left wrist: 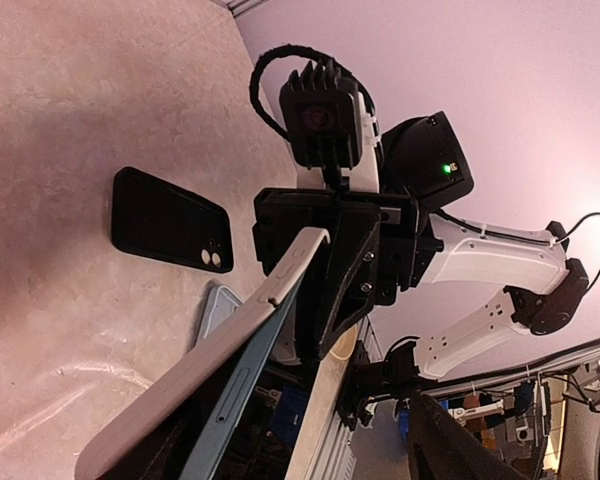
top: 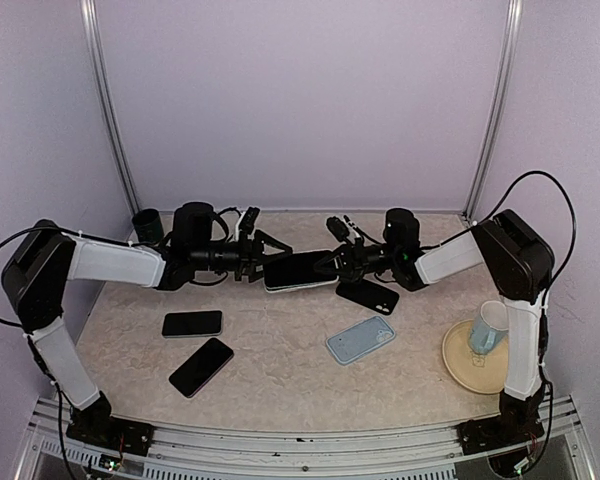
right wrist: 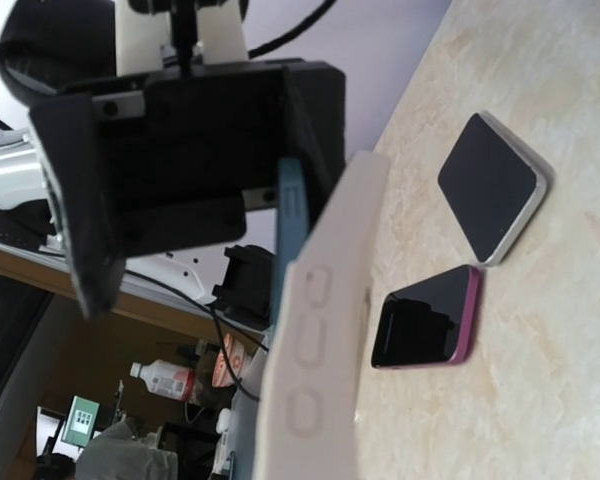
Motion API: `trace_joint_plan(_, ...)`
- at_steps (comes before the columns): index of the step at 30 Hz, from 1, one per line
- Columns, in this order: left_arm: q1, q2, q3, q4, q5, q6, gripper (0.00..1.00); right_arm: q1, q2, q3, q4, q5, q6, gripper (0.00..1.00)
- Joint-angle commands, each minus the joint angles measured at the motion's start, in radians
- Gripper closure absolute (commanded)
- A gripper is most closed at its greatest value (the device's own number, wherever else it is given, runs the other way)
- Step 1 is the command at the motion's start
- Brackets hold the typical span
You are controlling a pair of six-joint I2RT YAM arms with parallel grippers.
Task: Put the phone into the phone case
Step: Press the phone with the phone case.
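Your right fingers (top: 334, 265) are clamped on one end of the phone (top: 298, 270), holding it in the air above the middle of the worktop (top: 280, 395). A white phone case (right wrist: 320, 330) lies along the phone's blue edge. Your left fingers (top: 264, 256) stand wide apart around the other end, not gripping.
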Motion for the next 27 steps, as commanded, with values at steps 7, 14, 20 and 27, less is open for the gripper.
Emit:
trace_joint_plan(7,0.038,-0.087,-0.009,-0.175,-0.106,0.089,0.31,-0.011,-0.015,-0.003,0.078,-0.054,0.001,0.94)
trace_joint_plan(14,0.064,-0.142,-0.045,-0.195,-0.12,0.118,0.27,-0.012,-0.035,0.006,-0.027,-0.048,-0.083,0.94)
trace_joint_plan(20,0.069,-0.179,-0.065,-0.191,-0.13,0.133,0.23,-0.012,-0.052,0.014,-0.09,-0.041,-0.138,0.94)
trace_joint_plan(27,0.07,-0.155,-0.098,-0.142,-0.112,0.131,0.21,-0.011,-0.079,0.006,-0.068,-0.06,-0.151,0.94)
